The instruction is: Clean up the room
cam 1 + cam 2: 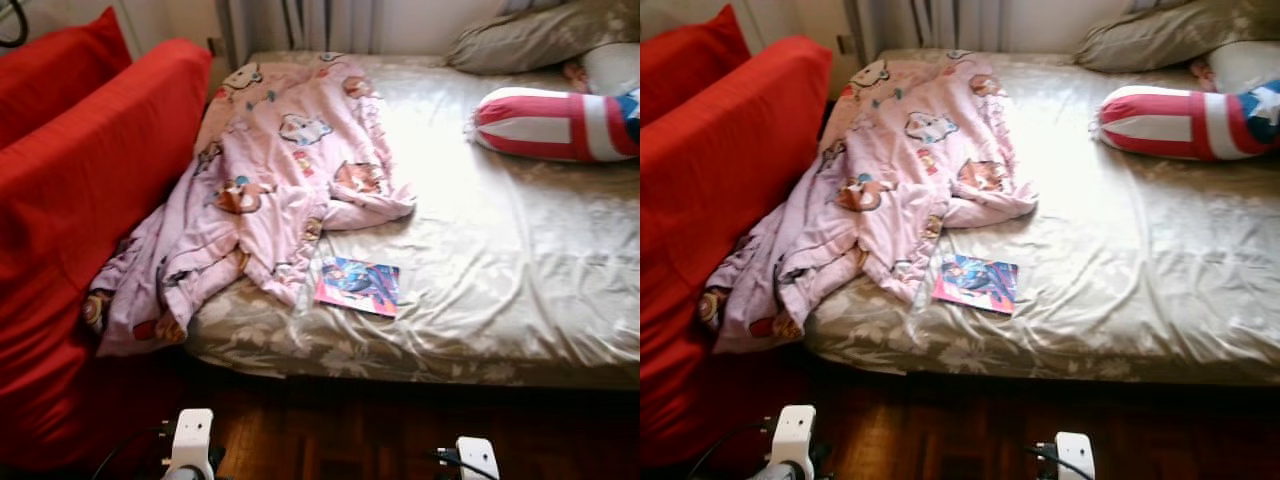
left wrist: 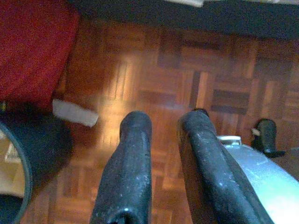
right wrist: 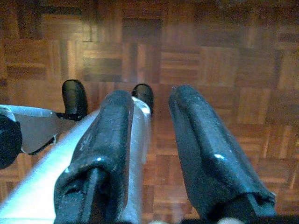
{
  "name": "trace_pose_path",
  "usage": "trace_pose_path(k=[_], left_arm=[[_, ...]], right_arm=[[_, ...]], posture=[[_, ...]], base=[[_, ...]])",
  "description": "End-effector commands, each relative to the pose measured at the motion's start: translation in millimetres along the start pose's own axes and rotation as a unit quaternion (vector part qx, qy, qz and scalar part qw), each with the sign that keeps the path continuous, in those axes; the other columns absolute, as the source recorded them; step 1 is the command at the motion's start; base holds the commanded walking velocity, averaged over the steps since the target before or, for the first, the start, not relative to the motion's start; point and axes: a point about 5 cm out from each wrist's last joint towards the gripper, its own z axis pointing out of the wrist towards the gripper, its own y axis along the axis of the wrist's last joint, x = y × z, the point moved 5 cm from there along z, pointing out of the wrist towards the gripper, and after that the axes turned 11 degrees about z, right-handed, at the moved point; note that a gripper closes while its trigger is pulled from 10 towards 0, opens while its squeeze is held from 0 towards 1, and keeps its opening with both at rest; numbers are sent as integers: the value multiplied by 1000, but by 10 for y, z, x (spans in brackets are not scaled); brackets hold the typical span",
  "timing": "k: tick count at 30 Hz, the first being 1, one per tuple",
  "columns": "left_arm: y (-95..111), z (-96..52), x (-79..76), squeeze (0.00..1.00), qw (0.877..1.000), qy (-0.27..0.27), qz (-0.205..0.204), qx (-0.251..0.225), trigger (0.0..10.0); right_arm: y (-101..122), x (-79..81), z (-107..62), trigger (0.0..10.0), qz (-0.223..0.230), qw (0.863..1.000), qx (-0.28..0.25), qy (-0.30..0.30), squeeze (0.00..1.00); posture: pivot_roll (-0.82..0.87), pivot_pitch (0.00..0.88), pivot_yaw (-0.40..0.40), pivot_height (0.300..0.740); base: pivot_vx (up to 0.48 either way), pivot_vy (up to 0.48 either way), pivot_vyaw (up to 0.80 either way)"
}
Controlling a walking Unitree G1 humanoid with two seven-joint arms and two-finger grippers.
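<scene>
rumpled, pink cartoon blanket (image 1: pixel 262 190) trails off the bed (image 1: pixel 500 290).

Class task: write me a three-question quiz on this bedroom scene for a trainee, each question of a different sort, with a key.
1. True or false: the comic book lies on the bed, near its front edge.
2. What hangs off the bed toward the red sofa? A) pink blanket B) striped bolster pillow C) comic book
3. Fill in: the left tool and right tool hang over the wooden ____.

Key: 1 true; 2 A; 3 floor.
</scene>
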Motion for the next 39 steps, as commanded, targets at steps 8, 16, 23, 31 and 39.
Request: trace_pose_path(k=[8,16,23,31,39], left_arm=[[-136,-25,-5,0,1000,-3,-4,21,10000],[-137,-27,3,0,1000,-1,-7,20,10000],[-140,-27,-3,0,1000,-2,-9,19,10000],[-63,-16,-20,0,1000,-1,-24,1,10000],[423,24,-75,0,994,-18,-45,-94,10000]], right_arm=[[-5,44,8,10000,24,1000,-2,-1,0],[11,58,9,10000,9,1000,-5,4,0],[14,92,12,10000,3,1000,-6,12,0],[54,52,11,10000,21,1000,-16,2,0],[596,121,23,10000,28,993,-109,20,0]], posture=[[-20,189,16,740],[-20,190,16,740],[-23,191,13,740],[-19,196,10,740],[-22,193,11,740]], base=[[267,0,0],[271,0,0],[275,0,650],[35,0,300],[0,0,0]])
